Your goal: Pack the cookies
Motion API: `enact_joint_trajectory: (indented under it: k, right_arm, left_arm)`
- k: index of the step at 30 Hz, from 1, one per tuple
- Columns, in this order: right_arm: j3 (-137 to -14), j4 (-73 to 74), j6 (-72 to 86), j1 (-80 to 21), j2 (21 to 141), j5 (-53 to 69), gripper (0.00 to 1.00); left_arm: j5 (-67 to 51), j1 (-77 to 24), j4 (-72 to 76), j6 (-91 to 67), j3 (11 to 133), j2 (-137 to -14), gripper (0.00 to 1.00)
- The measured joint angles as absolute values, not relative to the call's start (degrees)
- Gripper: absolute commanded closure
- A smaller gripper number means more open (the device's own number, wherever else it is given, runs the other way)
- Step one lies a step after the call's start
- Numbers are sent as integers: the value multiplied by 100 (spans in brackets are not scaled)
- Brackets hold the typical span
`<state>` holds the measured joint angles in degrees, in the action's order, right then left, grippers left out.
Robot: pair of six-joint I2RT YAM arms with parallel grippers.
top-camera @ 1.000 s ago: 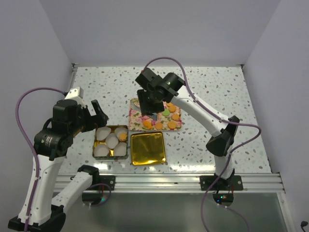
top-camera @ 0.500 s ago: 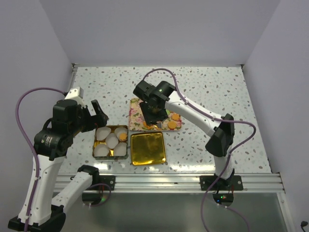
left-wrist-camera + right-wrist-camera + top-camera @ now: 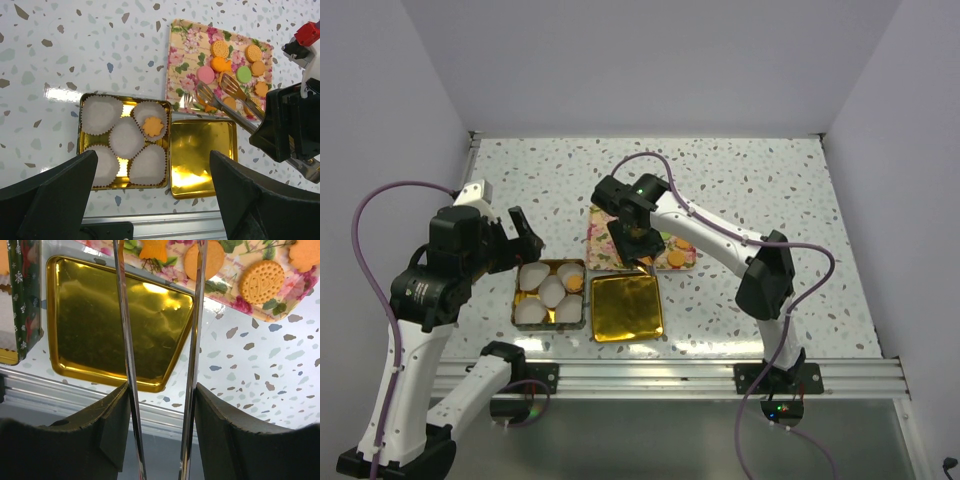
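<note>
Cookies point(image 3: 219, 48), judged light and brittle, at the tin's point(image 3: 123, 167) 1 o'clock, are best pinched edgewise by tongs point(image 3: 235, 102) clamped in the right gripper point(image 3: 161, 410); the left gripper point(image 3: 523, 232) is spread wide, empty.

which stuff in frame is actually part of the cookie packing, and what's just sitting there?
In use: cookies, floral tray, tin, paper cups, tongs held in right gripper.
Idle: gold lid, left gripper (open, empty).
</note>
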<state>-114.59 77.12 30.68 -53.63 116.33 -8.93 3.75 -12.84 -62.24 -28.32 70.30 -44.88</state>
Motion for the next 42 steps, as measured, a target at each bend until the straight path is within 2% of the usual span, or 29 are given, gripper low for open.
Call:
enact_joint_trajectory:
  k: [10,16,20,26,35,42]
  right_arm:
    - [-11458,7712,3055,-5363,11638,-646,46]
    - [-11458,7712,3026,-5363,11662,-558,66]
    - [-11458,7712,3009,-5363,11705,-480,70]
    - [-11649,7756,2974,-5363,11799,-489,70]
    - [-13179,7712,2934,-5367,12335,-541,73]
    - [-13338,7717,3065,-5559,12324,-331,73]
  left_arm:
    - [432,-1284,-6219,-2832,7013,-4512,0]
    - [432,-1284,-6208,-2832,6963,-4571,0]
    - [434,-1284,-6180,-2832,6958,-4593,0]
    - [467,-1284,-6180,-2834,6958,-4637,1]
    - [1142,-1288,-6200,-2867,7535,-4528,0]
    - [1350,-1288,-6189,-2961,7579,-4147,0]
